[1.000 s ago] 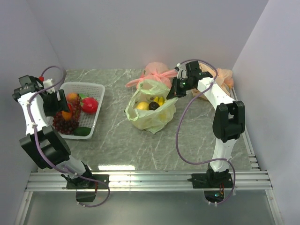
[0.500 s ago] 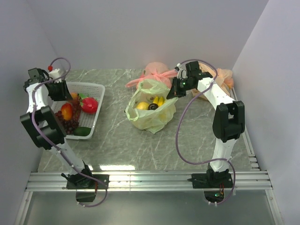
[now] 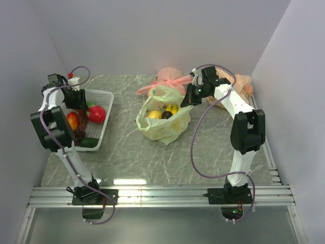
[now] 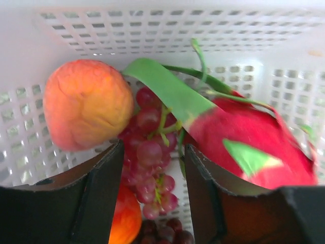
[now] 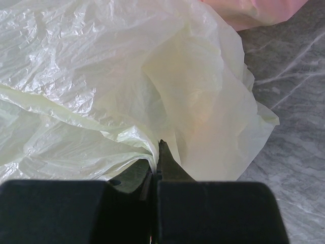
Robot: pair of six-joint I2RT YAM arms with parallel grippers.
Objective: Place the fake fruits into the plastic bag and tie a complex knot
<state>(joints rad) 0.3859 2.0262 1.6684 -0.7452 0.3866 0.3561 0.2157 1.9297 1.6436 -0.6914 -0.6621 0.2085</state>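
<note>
The left gripper [image 4: 153, 155] is held over the white basket [image 3: 104, 133] on the left side of the table [image 3: 213, 152]. Its 2 fingers [image 4: 99, 188] are partly open, and nothing is held between them. In the wrist view, purple grapes [image 4: 150, 124] are seen in the gap. A peach [image 4: 86, 109] is seen on one side of them and a red fruit [image 4: 249, 140] with green leaves on the other. It cannot be told if the grapes are touched. An orange fruit [image 4: 124, 221] is partly hidden by 1 finger. A dark green piece [image 3: 89, 143] is laid at the near end of the basket.

The plastic bag [image 3: 162, 127] is set in the middle of the table with its mouth open. 1 yellow fruit [image 3: 154, 115], 1 dark fruit [image 3: 166, 115] and some bananas [image 3: 172, 108] are seen inside it. The right gripper [image 5: 156, 155] is closed tight on the bag's right edge, and a fold of the thin plastic is pinched in it.

A pink bag [image 3: 170, 76] is set just behind the plastic bag. An orange bag [image 3: 245, 84] is seen behind the right arm.
</note>
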